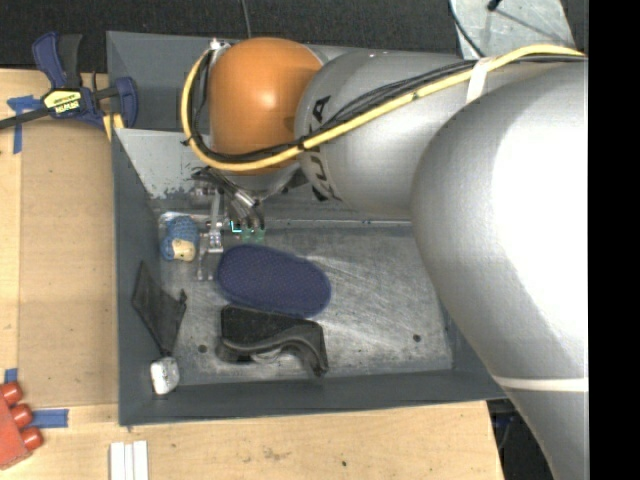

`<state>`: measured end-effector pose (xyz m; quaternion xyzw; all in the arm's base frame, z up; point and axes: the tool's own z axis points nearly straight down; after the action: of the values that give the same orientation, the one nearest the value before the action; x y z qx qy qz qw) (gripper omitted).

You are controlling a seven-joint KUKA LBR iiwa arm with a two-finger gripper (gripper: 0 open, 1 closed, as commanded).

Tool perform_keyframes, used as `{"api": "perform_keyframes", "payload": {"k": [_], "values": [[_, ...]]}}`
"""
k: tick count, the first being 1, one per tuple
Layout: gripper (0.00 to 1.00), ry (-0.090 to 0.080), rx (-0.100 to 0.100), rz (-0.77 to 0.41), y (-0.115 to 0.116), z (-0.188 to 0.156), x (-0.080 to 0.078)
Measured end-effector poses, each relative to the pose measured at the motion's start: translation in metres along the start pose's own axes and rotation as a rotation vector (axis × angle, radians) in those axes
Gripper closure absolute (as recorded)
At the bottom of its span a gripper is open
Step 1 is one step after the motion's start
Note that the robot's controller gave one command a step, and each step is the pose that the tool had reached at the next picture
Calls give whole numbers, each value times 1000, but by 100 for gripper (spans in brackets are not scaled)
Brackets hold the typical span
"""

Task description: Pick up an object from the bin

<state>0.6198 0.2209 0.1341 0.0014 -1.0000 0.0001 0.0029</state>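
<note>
My gripper (222,220) hangs under the arm's wrist in the back left part of the bin. It is just above the upper left end of a dark blue oval pad (272,280) that lies flat in the middle. To the gripper's left, close by, lies a small pale blue thing with a tan cork-like end (181,240). I see nothing held by the gripper.
A black curved strap-like thing (270,340) lies in front of the blue pad. Along the left wall rests a flat black wedge (158,308), with a small white piece (165,374) in the front left corner. The arm covers the bin's right and back.
</note>
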Motion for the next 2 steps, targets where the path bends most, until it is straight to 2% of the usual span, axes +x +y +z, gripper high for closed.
{"api": "perform_keyframes", "payload": {"k": [1, 2], "values": [[0, -11, -1, -313, -98, 40, 6], [100, -19, -2, -313, -97, 38, 4]]}}
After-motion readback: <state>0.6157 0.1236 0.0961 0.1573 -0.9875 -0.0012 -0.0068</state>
